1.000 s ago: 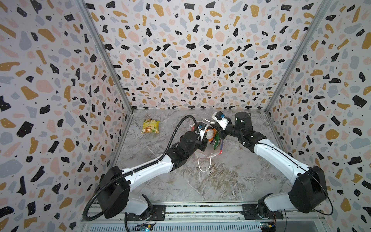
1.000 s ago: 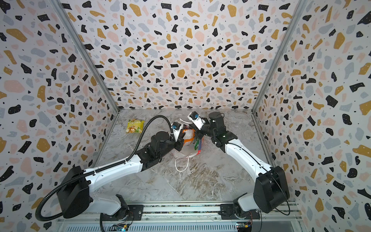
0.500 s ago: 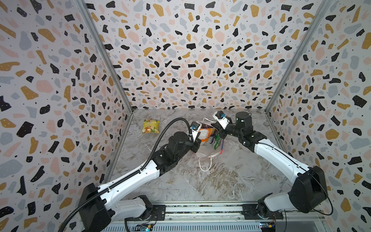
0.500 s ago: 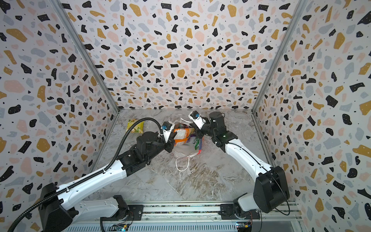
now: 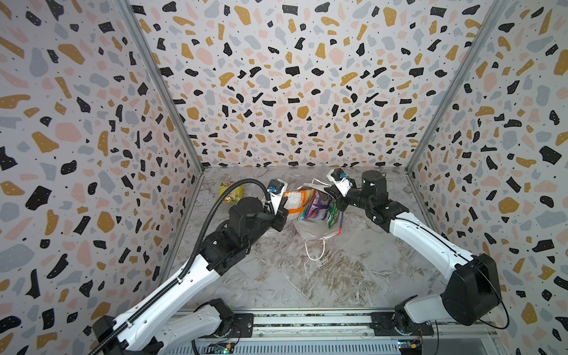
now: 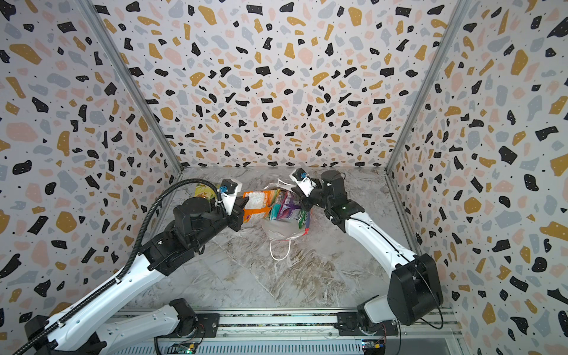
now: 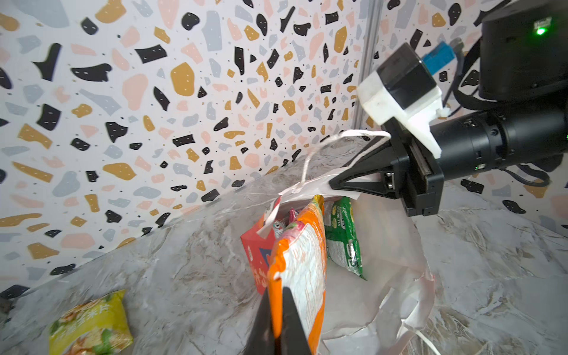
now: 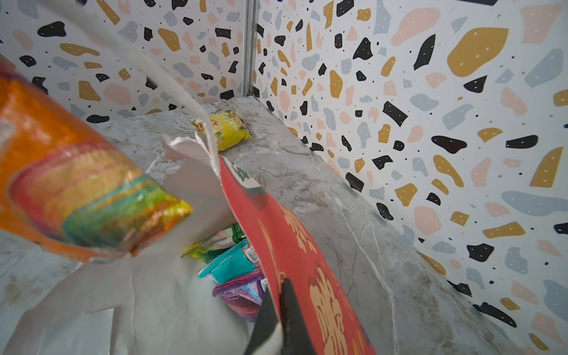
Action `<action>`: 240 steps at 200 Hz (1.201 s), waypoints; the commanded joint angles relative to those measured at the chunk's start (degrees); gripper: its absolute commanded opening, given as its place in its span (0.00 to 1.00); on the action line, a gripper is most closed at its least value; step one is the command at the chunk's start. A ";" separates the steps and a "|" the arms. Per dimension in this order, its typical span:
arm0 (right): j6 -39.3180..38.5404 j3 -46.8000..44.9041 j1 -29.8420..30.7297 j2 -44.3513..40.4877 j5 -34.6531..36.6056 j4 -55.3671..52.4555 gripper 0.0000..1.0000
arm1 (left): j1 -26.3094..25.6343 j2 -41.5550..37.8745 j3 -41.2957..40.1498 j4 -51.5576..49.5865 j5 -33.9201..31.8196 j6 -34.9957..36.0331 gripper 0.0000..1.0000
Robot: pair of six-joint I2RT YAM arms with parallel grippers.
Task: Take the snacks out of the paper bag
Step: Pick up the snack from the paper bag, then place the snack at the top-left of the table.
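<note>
Left pincer (image 7: 276,296) of mine is clamped on the sealed edge of the glossy orange plastic packet (image 7: 302,261), which hangs over the mouth of the red paper bag with white inside (image 8: 292,239). My right pincer (image 8: 278,290) is pinched together on that bag's red wall, holding the mouth up. The bag sits mid-table, toward the far edge.

I judge the packet light, soft and slippery, so the flat seam is the right hold. The bag's paper looks thin and crumpled, and would likely tear if tugged.

Count: one bag with two white cord handles (image 5: 315,250); one orange packet in my grip; one yellow packet (image 5: 230,192) lying out near the table's far left corner. Inside are one green packet (image 7: 342,236), one teal packet (image 8: 230,264), one purple packet (image 8: 242,295), and a yellow-green edge (image 8: 209,246) I cannot tell apart from the green.
</note>
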 commanded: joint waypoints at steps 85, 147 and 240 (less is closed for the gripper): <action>0.83 1.68 -0.75 -0.46 1.58 2.18 0.00 | 8.98 7.80 18.17 -20.68 -27.67 -1.41 0.00; 0.93 1.41 -0.86 -0.26 1.49 2.50 0.00 | 17.06 26.81 8.33 -15.85 -37.59 -11.40 0.00; 0.57 1.69 -1.21 0.93 2.48 1.96 0.00 | 21.22 46.30 15.39 -23.04 -57.57 -15.49 0.00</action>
